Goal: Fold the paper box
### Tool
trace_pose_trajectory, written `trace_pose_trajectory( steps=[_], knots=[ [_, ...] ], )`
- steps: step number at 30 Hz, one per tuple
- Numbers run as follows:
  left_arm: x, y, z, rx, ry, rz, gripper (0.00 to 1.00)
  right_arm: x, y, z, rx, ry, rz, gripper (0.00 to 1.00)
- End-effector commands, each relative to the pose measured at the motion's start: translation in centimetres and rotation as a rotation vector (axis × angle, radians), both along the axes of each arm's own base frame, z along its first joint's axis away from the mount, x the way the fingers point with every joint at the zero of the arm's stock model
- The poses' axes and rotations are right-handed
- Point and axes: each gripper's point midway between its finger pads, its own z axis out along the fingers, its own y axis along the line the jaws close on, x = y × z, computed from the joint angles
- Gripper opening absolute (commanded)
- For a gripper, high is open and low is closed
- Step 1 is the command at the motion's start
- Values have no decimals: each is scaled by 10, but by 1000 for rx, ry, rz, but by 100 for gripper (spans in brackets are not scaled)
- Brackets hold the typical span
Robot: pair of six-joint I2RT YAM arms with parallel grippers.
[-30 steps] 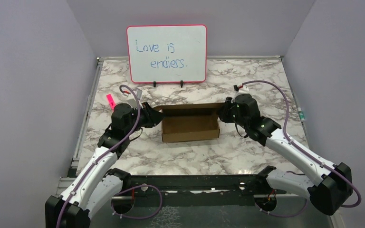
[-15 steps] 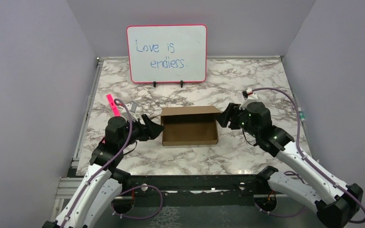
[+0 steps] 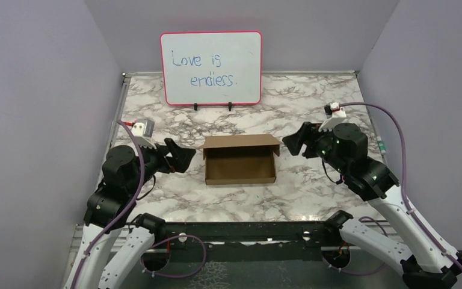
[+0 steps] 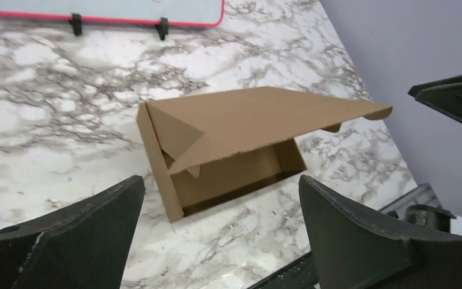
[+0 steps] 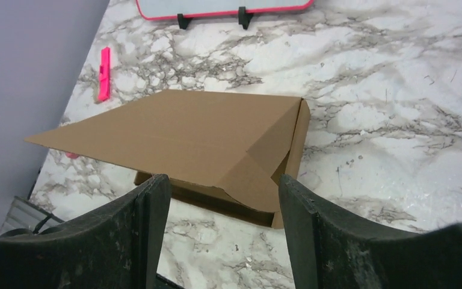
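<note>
Now clear of the plain brown cardboard paper box [image 3: 240,168], jaws parted, pulled back outward: black left gripper [image 3: 182,156], black right gripper [image 3: 295,141].

The box [image 3: 240,167] is plain brown cardboard, matt and smooth. The tabletop [image 3: 313,102] has a marble pattern, smooth with a faint sheen. The whiteboard [image 3: 211,67] is glossy. The gripper fingers [image 4: 361,235] look like matt black plastic, slightly grainy.

A white marble worktop [image 3: 313,102] with grey veins fills the space between pale purple walls [image 3: 36,90]. At its far edge a pink-framed whiteboard [image 3: 211,68] stands upright on two small black feet [image 3: 196,106], with "Love is endless." handwritten on it in blue. A bright pink box cutter lies flat on the marble near the left wall.
</note>
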Motion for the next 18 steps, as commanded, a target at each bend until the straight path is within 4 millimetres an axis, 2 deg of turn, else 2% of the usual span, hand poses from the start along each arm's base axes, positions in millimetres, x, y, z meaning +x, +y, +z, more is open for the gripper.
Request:
trace_pose_trajectory(
  steps=[1,5,9,13,18],
  knots=[
    [30,17,4,171,-4,83,99,14,-9,4,-91,-6,-50,70],
    [58,4,10,191,-21,55,98,34,-4,2,-149,0,-63,69],
    [76,-8,-5,197,9,22,95,44,5,-12,-185,24,-36,68],
    [75,-19,-34,198,65,-37,91,42,11,-41,-220,81,5,67],
    [62,-25,-71,166,146,-80,82,26,14,-74,-224,160,61,65]
  ],
)
